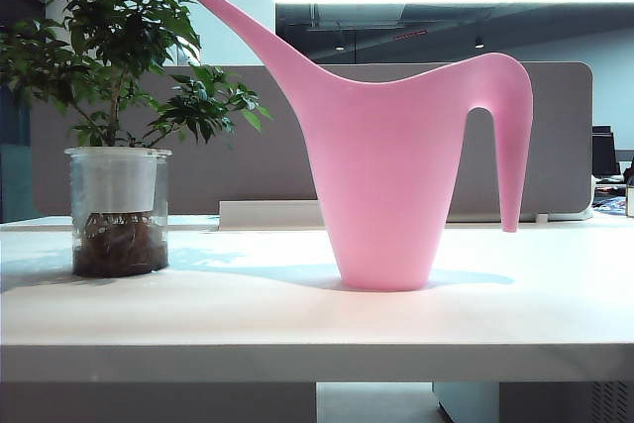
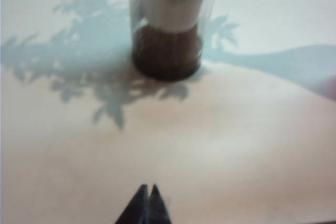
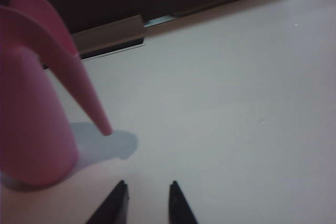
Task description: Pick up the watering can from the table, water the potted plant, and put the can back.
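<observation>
1. Watering can (image 1: 381,180) stood upright on the white tabletop (image 1: 297,319), right of centre in the exterior view; the long spout pointed up and to the left, and the arched handle hung down on the right.
2. Potted plant (image 1: 117,210) stood at the left of the tabletop, well apart from the can; the spout tip reached over toward its leaves without touching them. Dark roots showed at the bottom of the clear glass.
3. Grey divider panel (image 1: 565,136) ran along the far side.
4. Left pincer (image 2: 148,195) hovered low above bare tabletop on the near side of the plant's glass, tips pressed together, holding nothing.
5. Right pincer (image 3: 148,195) sat near the can's handle end, tips spread a little with a clear gap between them, nothing in between.
6. Neither arm appeared in the exterior view.
</observation>
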Tool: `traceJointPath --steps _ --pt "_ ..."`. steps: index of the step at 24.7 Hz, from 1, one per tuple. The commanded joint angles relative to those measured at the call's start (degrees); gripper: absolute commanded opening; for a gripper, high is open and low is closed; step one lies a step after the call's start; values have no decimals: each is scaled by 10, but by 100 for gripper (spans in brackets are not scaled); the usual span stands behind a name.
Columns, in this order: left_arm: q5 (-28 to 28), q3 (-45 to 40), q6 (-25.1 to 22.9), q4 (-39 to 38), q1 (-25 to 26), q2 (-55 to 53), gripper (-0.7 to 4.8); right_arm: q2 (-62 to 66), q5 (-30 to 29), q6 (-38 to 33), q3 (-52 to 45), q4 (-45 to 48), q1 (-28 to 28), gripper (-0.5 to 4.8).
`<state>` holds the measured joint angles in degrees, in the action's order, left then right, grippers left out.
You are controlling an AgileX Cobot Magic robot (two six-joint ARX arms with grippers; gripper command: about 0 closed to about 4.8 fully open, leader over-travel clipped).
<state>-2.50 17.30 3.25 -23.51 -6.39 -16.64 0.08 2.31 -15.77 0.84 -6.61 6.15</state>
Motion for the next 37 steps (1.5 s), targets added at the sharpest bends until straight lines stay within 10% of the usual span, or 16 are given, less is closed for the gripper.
traceJointPath --steps 1,10,14,26,37 --pt "-1 65 -2 -4 -18 -52 -5 0 -9 67 49 25 11 105" --pt "-1 191 -2 0 -21 -159 -5 93 56 169 91 92 123 108" --pt "-1 219 -2 4 -22 -181 -5 299 198 231 90 258 230 222" --pt "-1 219 -2 3 -80 -187 -5 847 212 230 128 833 250 370" --pt "-1 219 -2 3 -84 -187 -5 898 265 231 222 782 228 369"
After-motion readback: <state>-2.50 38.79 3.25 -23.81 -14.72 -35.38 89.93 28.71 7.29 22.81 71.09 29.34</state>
